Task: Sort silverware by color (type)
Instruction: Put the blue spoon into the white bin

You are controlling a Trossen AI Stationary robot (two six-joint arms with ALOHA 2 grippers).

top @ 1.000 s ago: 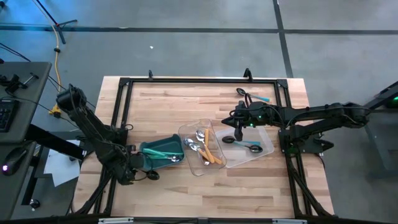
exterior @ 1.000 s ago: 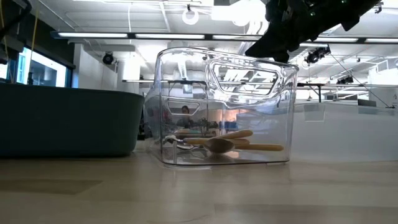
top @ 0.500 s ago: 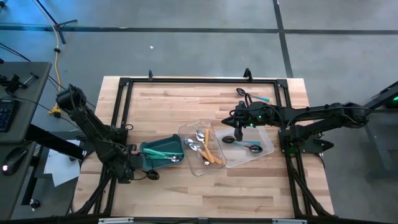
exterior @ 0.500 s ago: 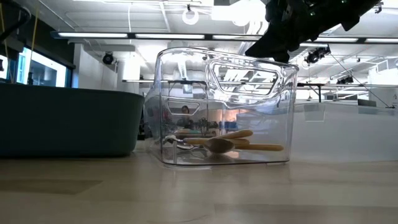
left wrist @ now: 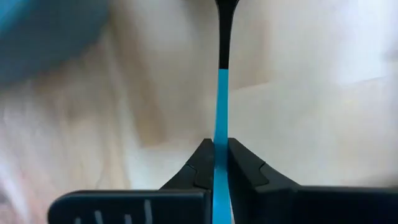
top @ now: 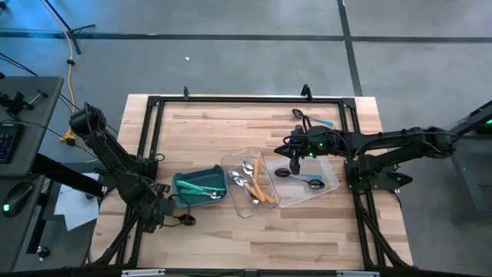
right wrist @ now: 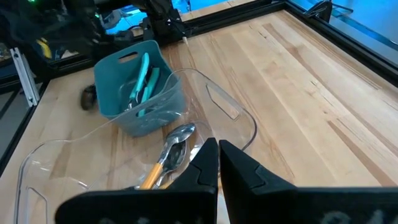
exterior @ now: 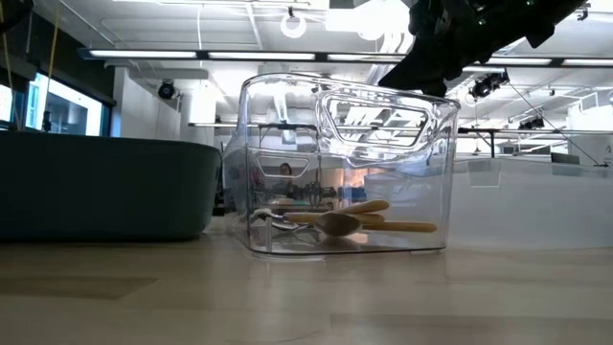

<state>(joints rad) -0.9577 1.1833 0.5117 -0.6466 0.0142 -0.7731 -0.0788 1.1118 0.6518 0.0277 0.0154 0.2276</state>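
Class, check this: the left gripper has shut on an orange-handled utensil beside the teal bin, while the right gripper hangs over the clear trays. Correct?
Not quite. The left gripper is shut on a teal-handled utensil, not orange; the left wrist view shows it. The rest stands.

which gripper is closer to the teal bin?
Left. The left gripper sits just beside the teal bin, shut on a teal-handled utensil. The right gripper hangs over the far clear tray.

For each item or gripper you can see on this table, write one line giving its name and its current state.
Left gripper: shut on the teal-handled spoon.
Right gripper: shut, empty, above the clear tray.
Teal bin: holds teal-handled utensils.
Clear tray: holds orange-handled spoons.
Second clear tray: holds a black-headed utensil.
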